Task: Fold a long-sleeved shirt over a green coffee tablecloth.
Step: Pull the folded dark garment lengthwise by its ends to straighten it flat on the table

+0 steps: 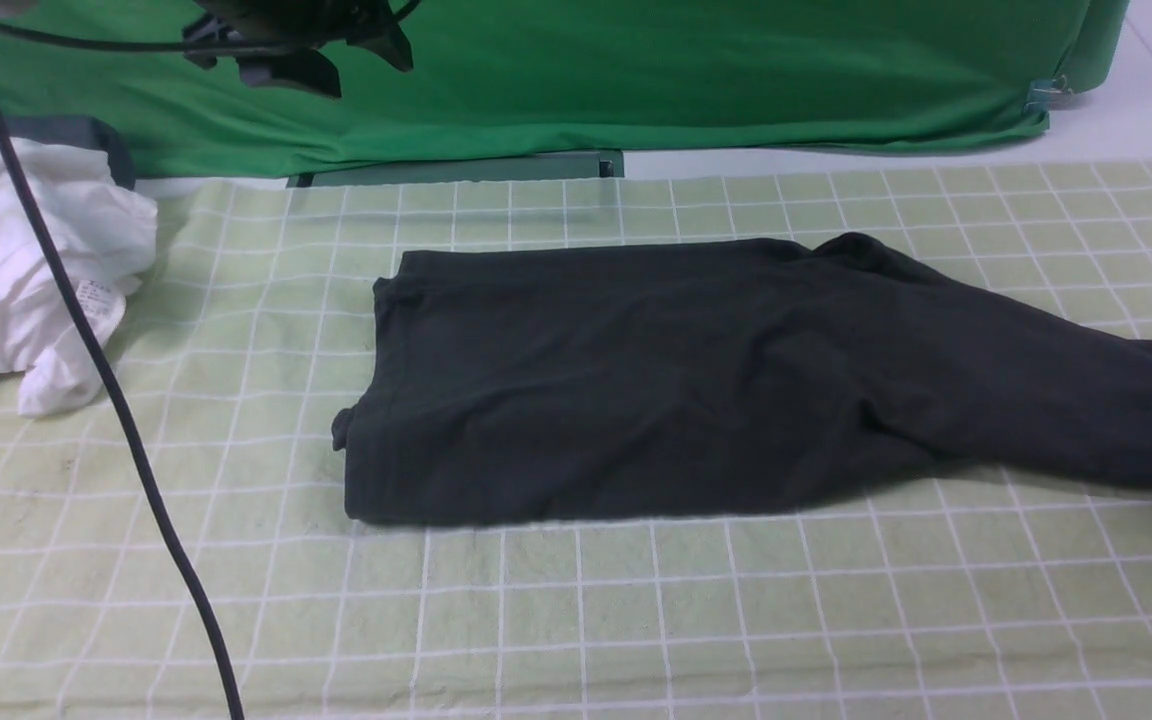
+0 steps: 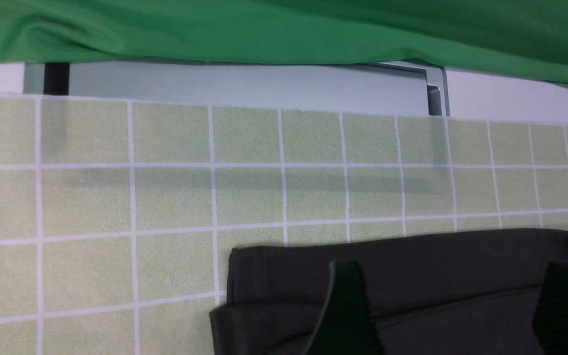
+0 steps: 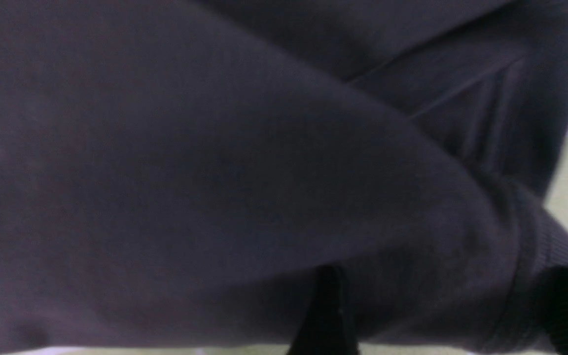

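The black long-sleeved shirt lies folded into a rough rectangle in the middle of the green coffee tablecloth. One sleeve stretches off to the right edge. My left gripper hangs open above the shirt's far left corner, its two dark fingers wide apart and holding nothing. In the front view the left arm's end shows high at the top left. My right gripper is out of the front view. In the right wrist view it sits open close over the sleeve, whose ribbed cuff lies between the fingers.
A crumpled white garment with a tag lies at the left edge of the cloth. A black cable runs down across the left side. Plain deep-green fabric hangs behind the table, above a grey bar.
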Available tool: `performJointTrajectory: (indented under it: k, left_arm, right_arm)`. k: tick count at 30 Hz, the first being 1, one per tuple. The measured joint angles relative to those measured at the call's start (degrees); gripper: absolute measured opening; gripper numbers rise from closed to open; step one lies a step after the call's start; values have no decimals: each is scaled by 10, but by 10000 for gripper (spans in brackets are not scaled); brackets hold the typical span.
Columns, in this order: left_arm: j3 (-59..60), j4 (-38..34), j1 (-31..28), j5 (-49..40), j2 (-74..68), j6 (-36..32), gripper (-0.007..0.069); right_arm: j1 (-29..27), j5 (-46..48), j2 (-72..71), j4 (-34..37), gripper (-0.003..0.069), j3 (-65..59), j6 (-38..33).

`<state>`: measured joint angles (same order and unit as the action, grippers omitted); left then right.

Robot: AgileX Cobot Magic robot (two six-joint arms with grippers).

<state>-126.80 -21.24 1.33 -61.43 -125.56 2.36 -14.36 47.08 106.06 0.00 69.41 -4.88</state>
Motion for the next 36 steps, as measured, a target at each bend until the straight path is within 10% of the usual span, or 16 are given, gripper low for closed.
performJointTrajectory:
  k: [13,20,27,36]
  left_arm:
    - [0,0,0,-3,0,-1,486]
    - [0,0,0,-3,0,-2,486]
    - [0,-2,0,-14,0,-2,477]
    - [0,-4,0,-47,0,-7,395]
  right_arm:
    - [-99,25,5,79,496,-2,-66]
    - [-92,0,5,144,393,-2,-128]
    - [-86,-14,5,147,53,-2,-135]
    - [-97,21,-19,124,30,67,-135]
